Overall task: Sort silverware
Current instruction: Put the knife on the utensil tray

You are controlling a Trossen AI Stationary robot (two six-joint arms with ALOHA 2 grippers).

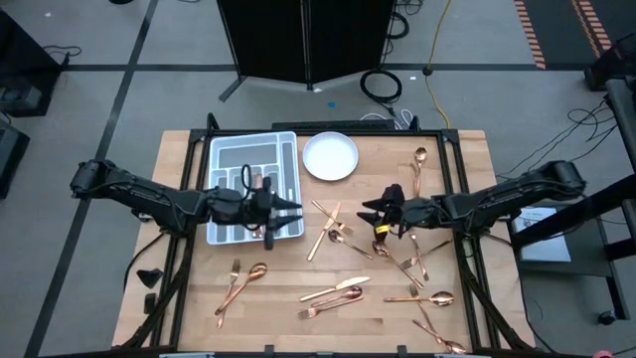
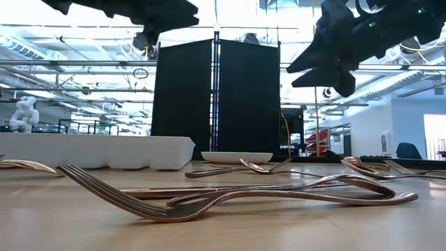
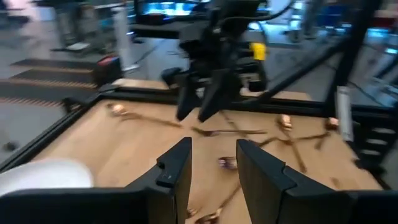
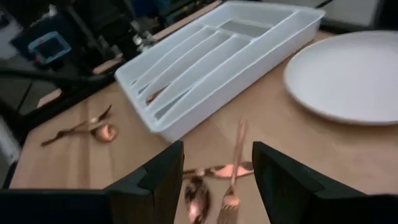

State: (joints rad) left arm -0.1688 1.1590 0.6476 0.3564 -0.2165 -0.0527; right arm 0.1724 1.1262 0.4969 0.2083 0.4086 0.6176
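Silverware (image 2: pixel 230 195): loose on table, below both grippers.
L gripper (image 1: pixel 290 211): fingers apart, empty, at tray (image 1: pixel 224 154) edge.
R gripper (image 1: pixel 370 211): fingers apart, empty.

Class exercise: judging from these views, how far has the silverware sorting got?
Done: barely anything; one copper piece lies in the tray.
In hand: nothing; left gripper and right gripper hover open and empty.
Left: the silverware scattered across the table.
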